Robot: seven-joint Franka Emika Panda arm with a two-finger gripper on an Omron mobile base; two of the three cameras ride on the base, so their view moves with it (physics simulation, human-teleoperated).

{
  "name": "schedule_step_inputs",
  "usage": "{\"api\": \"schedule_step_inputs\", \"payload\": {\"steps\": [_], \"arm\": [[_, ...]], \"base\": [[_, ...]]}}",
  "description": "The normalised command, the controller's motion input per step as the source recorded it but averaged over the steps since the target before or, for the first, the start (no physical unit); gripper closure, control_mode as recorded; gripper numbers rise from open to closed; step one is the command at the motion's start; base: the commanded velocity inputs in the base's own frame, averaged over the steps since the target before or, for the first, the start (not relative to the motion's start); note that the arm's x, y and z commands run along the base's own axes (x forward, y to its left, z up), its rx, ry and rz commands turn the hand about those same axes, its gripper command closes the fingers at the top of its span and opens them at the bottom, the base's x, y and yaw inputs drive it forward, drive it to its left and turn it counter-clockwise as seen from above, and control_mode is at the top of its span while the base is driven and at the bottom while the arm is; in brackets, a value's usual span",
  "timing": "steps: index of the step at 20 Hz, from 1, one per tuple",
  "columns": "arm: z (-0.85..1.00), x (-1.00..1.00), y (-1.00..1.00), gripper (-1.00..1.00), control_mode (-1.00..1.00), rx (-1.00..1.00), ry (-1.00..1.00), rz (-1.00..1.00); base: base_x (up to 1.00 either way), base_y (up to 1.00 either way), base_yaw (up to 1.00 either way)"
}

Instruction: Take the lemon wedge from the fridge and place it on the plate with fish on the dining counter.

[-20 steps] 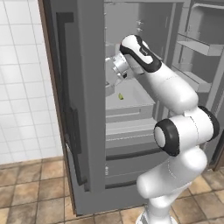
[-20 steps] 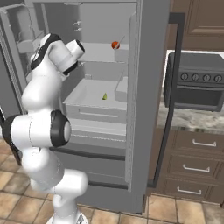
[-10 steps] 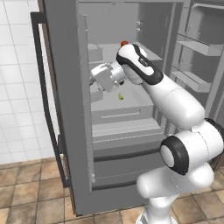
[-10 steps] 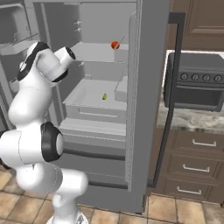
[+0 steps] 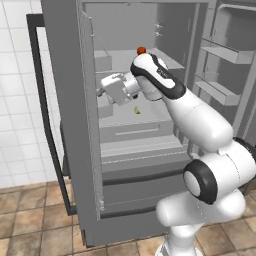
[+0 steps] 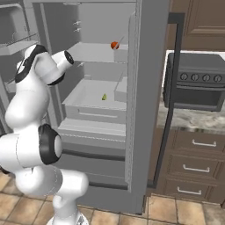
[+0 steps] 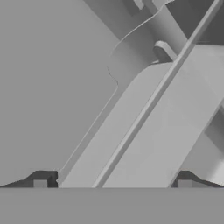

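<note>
**A tiny wedge, wide jaws**

The lemon wedge (image 5: 136,110) lies on the fridge (image 6: 132,132) crisper shelf, below the red-orange fruit (image 6: 114,45). It is probably light, soft and slick (easily squashed), so it is best pinched across its flat flanks. The gripper (image 7: 112,183) stands fully open and empty near the left door. The hand view gives only grey panels; the wedge's orientation is unreadable.

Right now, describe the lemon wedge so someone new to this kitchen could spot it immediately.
Look into the open grey fridge, at the pale drawer tray below the upper shelf. The lemon wedge lies alone on that tray's floor. It is tiny and yellow-green, unlike the round red-orange fruit on the shelf above.
</note>
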Motion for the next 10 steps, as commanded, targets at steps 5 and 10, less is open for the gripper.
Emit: {"api": "schedule_step_inputs", "payload": {"steps": [5,10], "arm": [[0.21,-0.83,-0.44,-1.00,-1.00,0.00,-0.04,-0.04],[0.23,-1.00,-0.85,-1.00,-1.00,-0.08,-0.06,-0.07]], "base": [[0.00,0.00,0.00],[0.00,0.00,0.00]]}}
